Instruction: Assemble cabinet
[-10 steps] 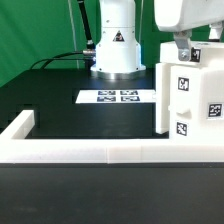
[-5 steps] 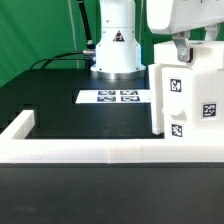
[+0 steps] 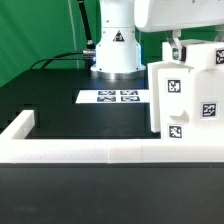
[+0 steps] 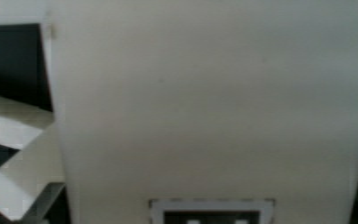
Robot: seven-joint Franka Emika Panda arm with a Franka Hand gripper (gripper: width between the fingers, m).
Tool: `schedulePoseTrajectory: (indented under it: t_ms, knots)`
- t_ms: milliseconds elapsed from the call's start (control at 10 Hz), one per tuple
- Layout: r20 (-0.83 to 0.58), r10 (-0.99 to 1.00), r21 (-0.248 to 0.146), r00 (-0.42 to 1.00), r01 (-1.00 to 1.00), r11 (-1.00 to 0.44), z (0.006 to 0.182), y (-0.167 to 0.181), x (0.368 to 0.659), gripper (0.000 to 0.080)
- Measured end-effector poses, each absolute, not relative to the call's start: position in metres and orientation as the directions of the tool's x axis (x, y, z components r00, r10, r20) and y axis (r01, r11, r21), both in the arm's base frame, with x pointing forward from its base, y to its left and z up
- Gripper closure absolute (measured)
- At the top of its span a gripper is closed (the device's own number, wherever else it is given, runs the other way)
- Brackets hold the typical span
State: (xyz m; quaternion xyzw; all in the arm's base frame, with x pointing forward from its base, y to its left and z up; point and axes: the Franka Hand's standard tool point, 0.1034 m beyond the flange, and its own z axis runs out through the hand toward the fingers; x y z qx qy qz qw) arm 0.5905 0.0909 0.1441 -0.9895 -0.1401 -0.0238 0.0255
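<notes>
The cabinet (image 3: 186,98) is a white boxy body with black-and-white tags on its faces, standing at the exterior view's right just behind the low white rim. My gripper (image 3: 180,52) comes down from above and is shut on the cabinet's top edge. One finger shows against the near panel; the other is hidden behind it. In the wrist view a white cabinet panel (image 4: 211,110) fills nearly the whole picture, with a tag (image 4: 211,212) at one edge. My fingers do not show clearly there.
The marker board (image 3: 117,97) lies flat on the black table in front of the arm's white base (image 3: 117,45). The low white rim (image 3: 90,152) runs along the front, with a raised corner (image 3: 22,124) at the exterior view's left. A green curtain hangs behind.
My jaws closed onto the cabinet's top. Gripper and cabinet have since stayed in about the same place.
</notes>
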Motion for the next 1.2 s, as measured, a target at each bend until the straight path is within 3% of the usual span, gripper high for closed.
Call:
schedulePoseTrajectory:
  t_ms: [400, 700, 800, 900, 1200]
  knots:
    - [0.042, -0.222, -0.066, 0.974, -0.219, -0.973, 0.143, 0.101, 0.589, 0.0258]
    - [0.037, -0.3, -0.067, 0.953, -0.297, -0.952, 0.143, 0.098, 0.59, 0.0258]
    - [0.036, -0.3, -0.067, 0.953, -0.298, -0.952, 0.143, 0.098, 0.59, 0.0093]
    - [0.037, -0.3, -0.068, 0.953, -0.297, -0.952, 0.145, 0.098, 0.591, 0.0028]
    - [0.004, -0.296, -0.07, 0.955, -0.295, -0.953, 0.165, 0.102, 0.599, 0.0001]
